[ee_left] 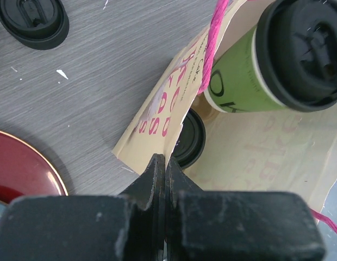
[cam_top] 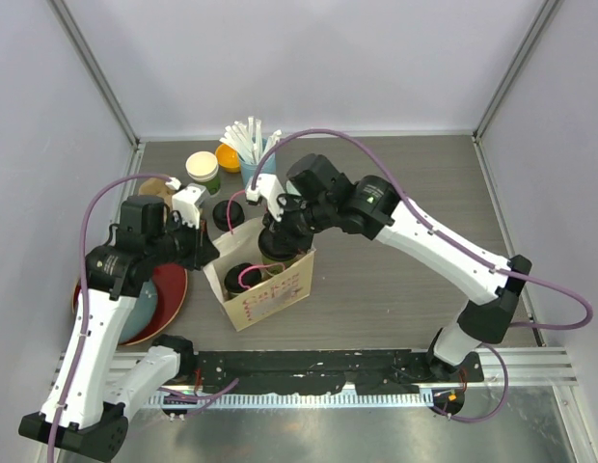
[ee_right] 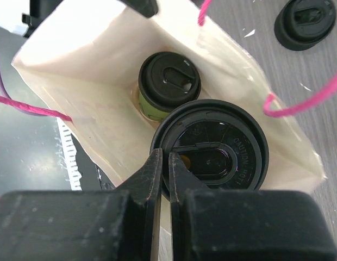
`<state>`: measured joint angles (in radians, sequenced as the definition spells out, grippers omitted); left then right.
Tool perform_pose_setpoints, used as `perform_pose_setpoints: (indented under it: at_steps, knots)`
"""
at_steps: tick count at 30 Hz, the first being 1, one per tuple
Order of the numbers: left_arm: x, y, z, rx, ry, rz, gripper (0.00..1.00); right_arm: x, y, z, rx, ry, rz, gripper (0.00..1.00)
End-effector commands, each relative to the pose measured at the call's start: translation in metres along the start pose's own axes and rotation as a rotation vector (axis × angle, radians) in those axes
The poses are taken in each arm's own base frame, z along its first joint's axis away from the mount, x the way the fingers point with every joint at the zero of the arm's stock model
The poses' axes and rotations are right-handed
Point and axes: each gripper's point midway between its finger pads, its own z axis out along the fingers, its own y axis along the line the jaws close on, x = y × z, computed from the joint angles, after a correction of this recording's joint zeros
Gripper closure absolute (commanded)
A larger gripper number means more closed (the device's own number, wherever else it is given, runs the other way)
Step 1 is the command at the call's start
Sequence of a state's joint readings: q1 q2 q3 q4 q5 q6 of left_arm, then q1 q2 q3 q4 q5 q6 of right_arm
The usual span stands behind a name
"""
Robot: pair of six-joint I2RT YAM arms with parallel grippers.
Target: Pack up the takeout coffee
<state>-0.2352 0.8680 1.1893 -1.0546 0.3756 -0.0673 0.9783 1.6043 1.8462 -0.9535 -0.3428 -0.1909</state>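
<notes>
The right hand [ee_right: 164, 157] pinches the round black plastic lid [ee_right: 212, 152] of one green paper cup [ee_left: 239, 81] in the mouth of a cream paper bag [ee_right: 87, 103]; the second lidded cup [ee_right: 168, 81] stands inside. The left hand [ee_left: 163, 163] pinches the bag's left wall. A third lid [ee_right: 309, 23] lies loose on the woodgrain bench [ee_left: 103, 81].

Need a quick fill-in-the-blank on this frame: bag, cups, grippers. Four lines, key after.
1. The left gripper is shut on the edge of the paper bag, whose handles are ____.
2. The right gripper pinches the held cup by the rim of its black ____.
3. Inside the bag, ____ packed cup already stands upright.
4. A spare lid lies outside the bag, on the ____.
Missing words: pink; lid; one; table.
</notes>
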Motion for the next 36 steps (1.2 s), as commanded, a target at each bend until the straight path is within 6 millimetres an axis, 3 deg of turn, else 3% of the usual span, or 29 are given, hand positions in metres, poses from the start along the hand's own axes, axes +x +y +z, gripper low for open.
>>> perform_pose_setpoints:
  at_steps: [1,5,14,27,36]
  knots:
    - [-0.017,0.001,-0.005,-0.011,-0.063,0.039,1.0,-0.004,-0.002,0.013,-0.008,-0.026,-0.083,0.99]
    - [-0.019,0.002,-0.005,-0.015,-0.069,0.044,1.0,0.019,-0.008,0.035,-0.02,0.051,-0.074,0.99]
    - [-0.019,0.006,-0.004,-0.037,-0.069,0.057,1.0,0.059,-0.019,0.059,0.009,0.13,-0.085,0.99]
    - [-0.017,0.007,-0.003,-0.038,-0.064,0.071,1.0,0.078,-0.027,0.091,-0.003,0.195,-0.047,0.99]
    - [-0.017,0.008,-0.004,-0.045,-0.065,0.08,1.0,0.098,-0.024,0.089,-0.005,0.242,-0.01,0.99]
